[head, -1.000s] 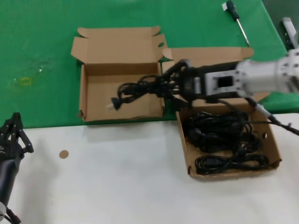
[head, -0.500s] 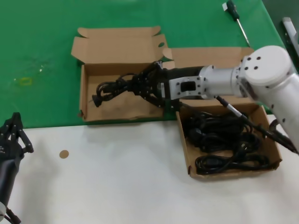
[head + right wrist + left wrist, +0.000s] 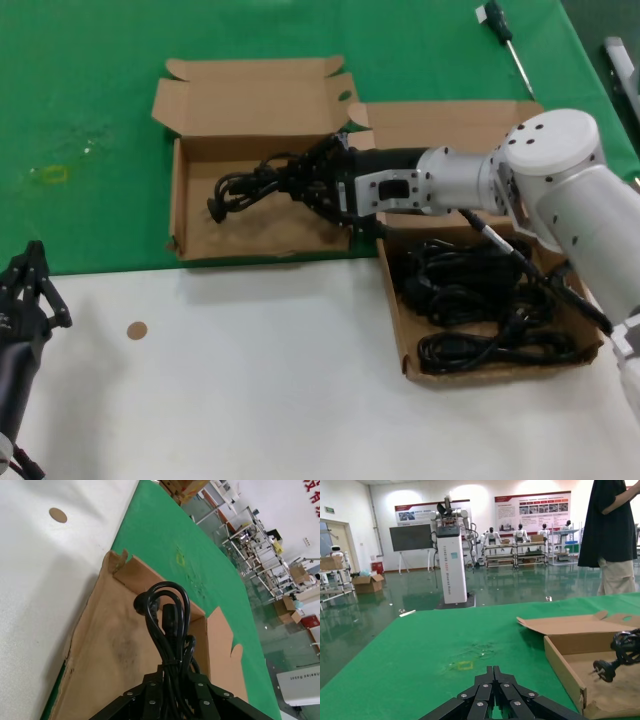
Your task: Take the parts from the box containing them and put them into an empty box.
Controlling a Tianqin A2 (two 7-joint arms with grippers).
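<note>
My right gripper [image 3: 318,184] reaches over the empty box [image 3: 200,235], the deeper cardboard box at the back left, and is shut on a black power cord [image 3: 252,185] whose coil and plug hang just above the plain brown floor. The right wrist view shows the cord [image 3: 166,617] clamped between the fingers [image 3: 150,697] over the box floor [image 3: 107,655]. Several more coiled cords [image 3: 478,300] lie in the shallow box containing them [image 3: 400,330] at the right. My left gripper [image 3: 32,280] is shut and idle at the near left; it also shows in the left wrist view [image 3: 493,672].
A screwdriver [image 3: 505,45] lies on the green cloth [image 3: 80,100] at the back right. A small brown disc [image 3: 136,330] sits on the white table [image 3: 250,400]. The empty box's lid [image 3: 250,95] stands open behind it. A person [image 3: 612,535] stands beyond the table.
My right gripper has carried the cord leftward from above the shallow box to over the empty box, then lowered it. The left arm has not moved.
</note>
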